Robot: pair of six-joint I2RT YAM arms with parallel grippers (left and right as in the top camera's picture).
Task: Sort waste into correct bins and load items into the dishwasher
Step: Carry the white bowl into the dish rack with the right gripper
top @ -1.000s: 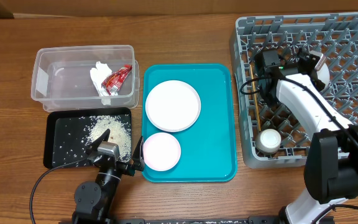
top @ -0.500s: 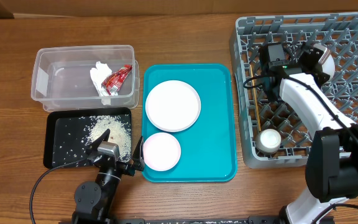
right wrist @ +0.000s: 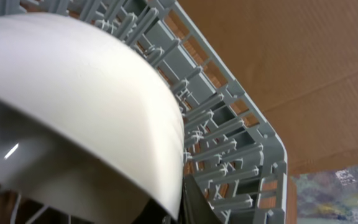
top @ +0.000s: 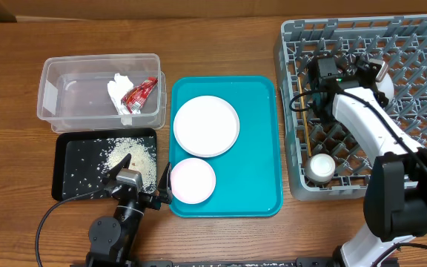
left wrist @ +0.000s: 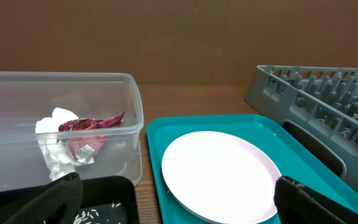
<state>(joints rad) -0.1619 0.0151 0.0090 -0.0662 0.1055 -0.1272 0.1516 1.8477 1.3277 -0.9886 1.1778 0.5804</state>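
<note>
My right gripper (top: pixel 373 72) is over the grey dish rack (top: pixel 421 41), shut on the rim of a white bowl (top: pixel 386 81). In the right wrist view the bowl (right wrist: pixel 86 106) fills the left half of the frame, tilted among the rack's pegs (right wrist: pixel 229 124). A white cup (top: pixel 320 167) and chopsticks (top: pixel 301 96) lie in the rack. My left gripper (top: pixel 136 185) is open and empty, low by the black tray (top: pixel 69 159) of rice (top: pixel 128 152). The clear tub (top: pixel 65 93) holds the wrapper (top: pixel 139 93) and tissue (top: pixel 117 90). A large plate (top: pixel 206 125) and a small plate (top: pixel 193 180) remain.
Both plates sit on the teal serving tray (top: pixel 254 148) between the bins and the rack. In the left wrist view the plate (left wrist: pixel 219 174), tub (left wrist: pixel 129 118) and rack (left wrist: pixel 316 106) lie ahead. Bare wooden table surrounds everything.
My right gripper with the bowl lifted slightly toward the rack's far side, then came back a little. The left arm has not moved.
</note>
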